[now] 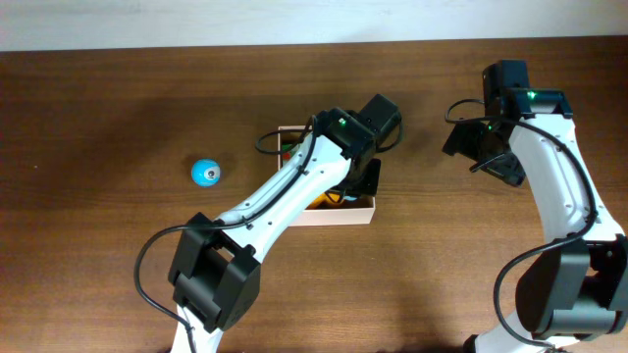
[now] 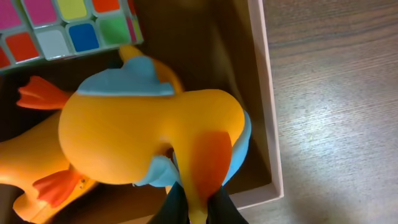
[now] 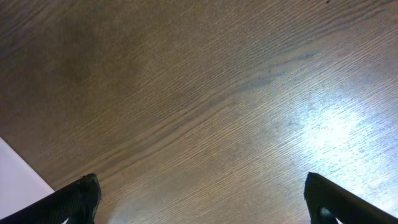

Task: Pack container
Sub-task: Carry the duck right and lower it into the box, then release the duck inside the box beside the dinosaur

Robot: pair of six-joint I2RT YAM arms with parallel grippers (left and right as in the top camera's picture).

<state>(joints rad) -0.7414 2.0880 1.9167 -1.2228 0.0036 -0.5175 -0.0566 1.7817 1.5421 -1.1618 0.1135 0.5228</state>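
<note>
The container is a shallow white-walled box with a tan floor, mid-table, largely covered by my left arm; its wall also shows in the left wrist view. My left gripper is shut on an orange and blue rubber toy and holds it over the container's inside corner. A colourful puzzle cube and another orange toy lie in the container. My right gripper is open and empty over bare table, right of the container.
A small blue ball lies on the wooden table left of the container. A white edge shows at the lower left of the right wrist view.
</note>
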